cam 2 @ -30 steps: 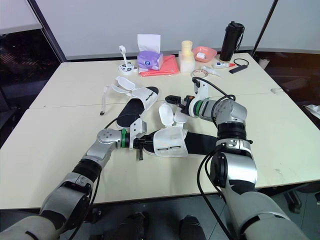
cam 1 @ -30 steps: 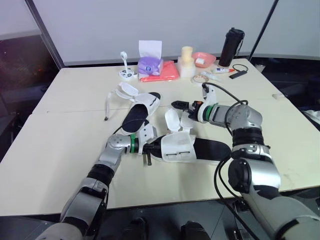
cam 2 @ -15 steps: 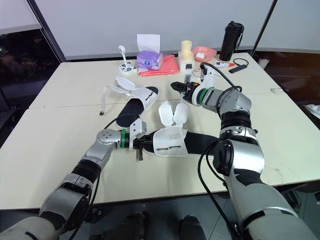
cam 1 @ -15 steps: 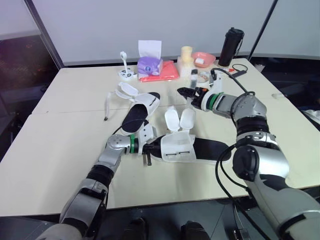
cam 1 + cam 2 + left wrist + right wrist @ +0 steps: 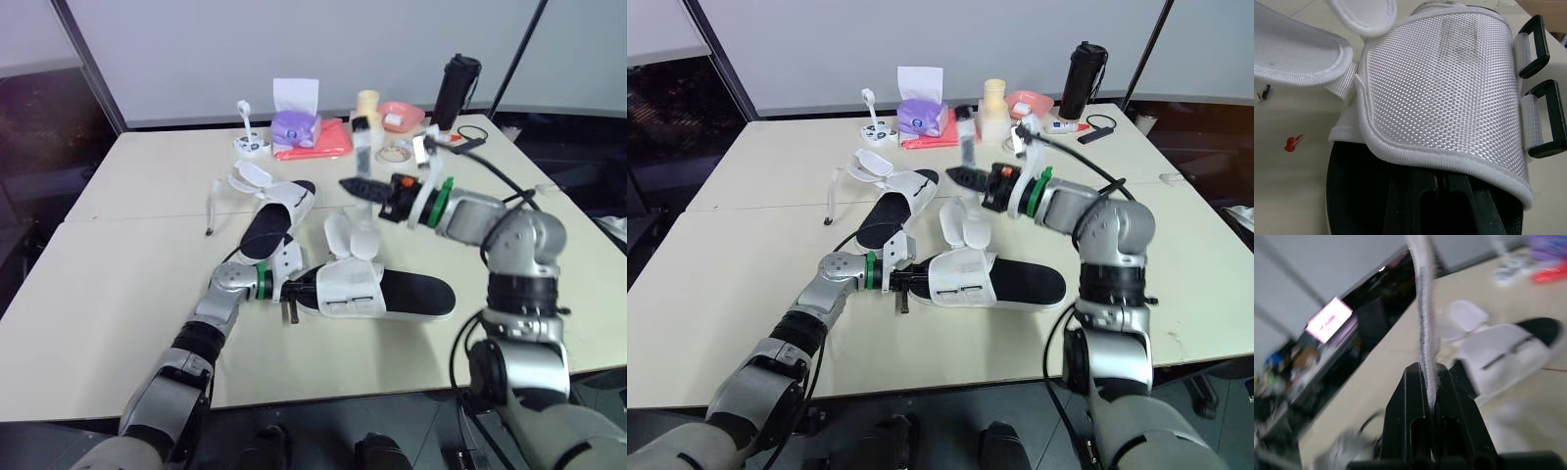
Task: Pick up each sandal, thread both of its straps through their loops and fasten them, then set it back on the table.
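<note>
**A:** Which sandal is being handled, and where is it?

**B:** The near sandal (image 5: 392, 294), with a black sole and a white mesh upper, lies flat on the table (image 5: 118, 294). The left gripper (image 5: 906, 284) is shut at its toe end, both fingers together on the insole beneath the upper.

**A:** And the other arm?

**B:** The right gripper (image 5: 1427, 371) hangs above the near sandal's far side. Its fingers pinch a pale strap (image 5: 1425, 308), which stands edge-on out of them. I cannot tell where that strap is attached.

**A:** Fastenings?

**B:** Two black loops (image 5: 1533, 46) sit side by side at the upper's edge. Two white flaps (image 5: 338, 233) stand up along the near sandal's far side.

**A:** The other one of the pair?

**B:** The second sandal (image 5: 279, 206) lies beyond the near sandal, toward the robot's left, apart from both grippers.
</note>
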You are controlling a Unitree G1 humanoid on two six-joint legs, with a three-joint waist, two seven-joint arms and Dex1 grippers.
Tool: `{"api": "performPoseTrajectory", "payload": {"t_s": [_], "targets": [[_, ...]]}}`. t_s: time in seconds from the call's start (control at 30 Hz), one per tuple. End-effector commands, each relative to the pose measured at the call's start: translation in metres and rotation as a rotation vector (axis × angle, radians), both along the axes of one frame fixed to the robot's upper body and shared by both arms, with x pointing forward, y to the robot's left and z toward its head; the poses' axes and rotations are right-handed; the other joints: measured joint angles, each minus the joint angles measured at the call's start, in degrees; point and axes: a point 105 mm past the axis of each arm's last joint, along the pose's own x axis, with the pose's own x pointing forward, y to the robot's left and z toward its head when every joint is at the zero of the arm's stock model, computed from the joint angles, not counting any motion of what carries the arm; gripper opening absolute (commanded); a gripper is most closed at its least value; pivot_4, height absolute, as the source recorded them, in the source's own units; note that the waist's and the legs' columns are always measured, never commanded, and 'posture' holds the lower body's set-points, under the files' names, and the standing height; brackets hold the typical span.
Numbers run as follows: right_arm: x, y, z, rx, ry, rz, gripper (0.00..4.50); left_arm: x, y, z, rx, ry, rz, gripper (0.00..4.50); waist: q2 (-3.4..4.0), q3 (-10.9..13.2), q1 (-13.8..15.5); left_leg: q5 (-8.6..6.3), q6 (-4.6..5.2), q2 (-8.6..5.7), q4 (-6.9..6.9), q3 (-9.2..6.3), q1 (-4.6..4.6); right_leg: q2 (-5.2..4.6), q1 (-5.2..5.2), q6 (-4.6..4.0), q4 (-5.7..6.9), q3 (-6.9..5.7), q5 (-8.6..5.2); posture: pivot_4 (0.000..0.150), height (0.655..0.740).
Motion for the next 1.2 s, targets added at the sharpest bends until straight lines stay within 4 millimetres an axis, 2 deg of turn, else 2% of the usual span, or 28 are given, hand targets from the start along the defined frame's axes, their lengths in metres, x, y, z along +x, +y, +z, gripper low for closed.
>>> {"api": "performPoseTrajectory", "payload": {"t_s": [0.03, 0.13, 0.3, 0.4, 0.6, 0.63, 0.8, 0.87, 0.97, 1.07, 1.2], "targets": [[-0.062, 0.024, -0.013, -0.156, -0.199, 0.249, 0.05, -0.003, -0.002, -0.012, 0.039, 0.040, -0.007, 0.00, -0.01, 0.00, -0.08, 0.00, 0.00, -0.01, 0.00, 0.01, 0.00, 0.00, 0.02, 0.02, -0.02, -0.02, -0.01, 0.150, 0.7400], [-0.084, 0.025, -0.047, -0.278, -0.217, 0.324, 0.05, -0.003, 0.000, -0.012, 0.043, 0.042, -0.008, 0.00, -0.02, 0.00, -0.27, 0.00, 0.00, -0.01, 0.02, 0.06, 0.01, 0.00, 0.02, 0.02, -0.03, -0.02, -0.01, 0.150, 0.7400], [-0.094, 0.019, -0.089, -0.448, -0.238, 0.378, 0.05, -0.002, 0.000, -0.012, 0.043, 0.047, -0.007, 0.00, -0.04, 0.01, -0.28, 0.00, 0.00, 0.02, 0.02, 0.07, 0.02, 0.00, 0.02, 0.02, -0.03, -0.01, -0.01, 0.150, 0.7400], [-0.093, 0.016, -0.101, -0.511, -0.264, 0.388, 0.97, -0.002, 0.000, -0.012, 0.041, 0.050, -0.007, 0.00, -0.05, 0.01, -0.21, 0.00, 0.00, 0.02, 0.00, 0.06, 0.02, 0.01, 0.03, 0.02, -0.06, -0.03, -0.02, 0.150, 0.7400], [-0.096, 0.001, -0.109, -0.644, -0.344, 0.413, 4.11, -0.002, -0.001, -0.011, 0.037, 0.056, -0.007, 0.00, -0.06, 0.01, -0.04, 0.00, 0.00, 0.03, 0.03, 0.03, 0.02, 0.01, 0.08, 0.01, -0.07, -0.04, -0.01, 0.150, 0.7400], [-0.099, -0.002, -0.110, -0.663, -0.344, 0.426, 4.43, -0.002, -0.001, -0.011, 0.036, 0.056, -0.006, 0.00, -0.06, 0.01, 0.02, 0.00, 0.00, 0.03, 0.03, 0.03, 0.02, 0.00, 0.08, 0.01, -0.08, -0.04, -0.01, 0.150, 0.7400], [-0.119, -0.033, -0.122, -0.763, -0.278, 0.493, 4.43, -0.001, -0.003, -0.010, 0.032, 0.056, -0.007, 0.00, -0.09, 0.03, 0.01, -0.01, 0.00, 0.03, 0.02, 0.01, 0.02, 0.00, 0.17, 0.01, -0.20, -0.10, -0.01, 0.150, 0.7400], [-0.123, -0.044, -0.124, -0.743, -0.192, 0.463, 4.43, -0.001, -0.004, -0.009, 0.029, 0.055, -0.010, 0.00, -0.10, 0.03, 0.07, -0.01, 0.00, 0.04, 0.02, 0.00, 0.03, -0.01, 0.19, 0.01, -0.21, -0.12, -0.01, 0.150, 0.7400], [-0.127, -0.050, -0.126, -0.700, -0.110, 0.422, 4.43, -0.003, -0.005, -0.009, 0.028, 0.051, -0.022, 0.00, -0.10, 0.03, 0.03, -0.01, 0.00, 0.06, 0.02, -0.01, 0.04, -0.01, 0.25, 0.01, -0.26, -0.13, -0.01, 0.150, 0.7400], [-0.120, -0.054, -0.134, -0.593, 0.068, 0.279, 4.43, -0.006, -0.009, -0.005, 0.021, 0.039, -0.047, 0.00, -0.13, 0.04, 0.09, -0.01, 0.00, 0.10, 0.02, -0.08, 0.05, -0.01, 0.31, 0.00, -0.33, -0.19, -0.01, 0.150, 0.7400], [-0.106, -0.057, -0.145, -0.590, 0.121, 0.159, 4.43, -0.009, -0.012, -0.004, 0.013, 0.033, -0.057, 0.00, -0.13, 0.04, 0.19, -0.01, 0.00, 0.07, -0.01, -0.22, 0.03, -0.03, 0.32, -0.01, -0.44, -0.20, 0.00, 0.150, 0.7400]]}}
